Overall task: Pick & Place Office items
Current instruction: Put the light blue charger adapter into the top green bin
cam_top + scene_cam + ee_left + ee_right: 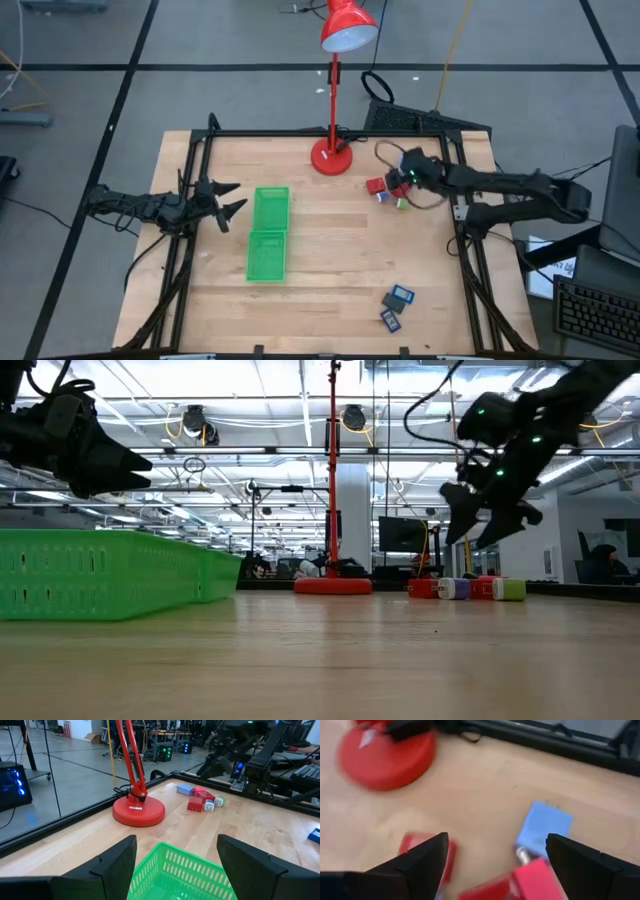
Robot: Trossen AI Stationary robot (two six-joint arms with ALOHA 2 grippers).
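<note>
The small office items sit in two groups. A cluster of red blocks (377, 186), a blue block (542, 827) and a whitish-blue bit (208, 807) lies on the table right of the lamp base. Three dark and blue rectangles (396, 305) lie flat near the table's near edge. My right gripper (401, 182) hovers open above the cluster; in the low view it (474, 534) stands clear over the pieces (470, 588). In its wrist view the right gripper (495, 842) has a red block (427, 854) and the blue block between its fingers' lines. My left gripper (238, 197) waits open, raised at the green tray's left.
A long green two-compartment tray (268, 232) rests left of the table's centre. The tall red desk lamp stands on its round base (331, 157) at the far edge, close to the cluster. A black frame (300, 133) rims the table. Bare wood lies between tray and cluster.
</note>
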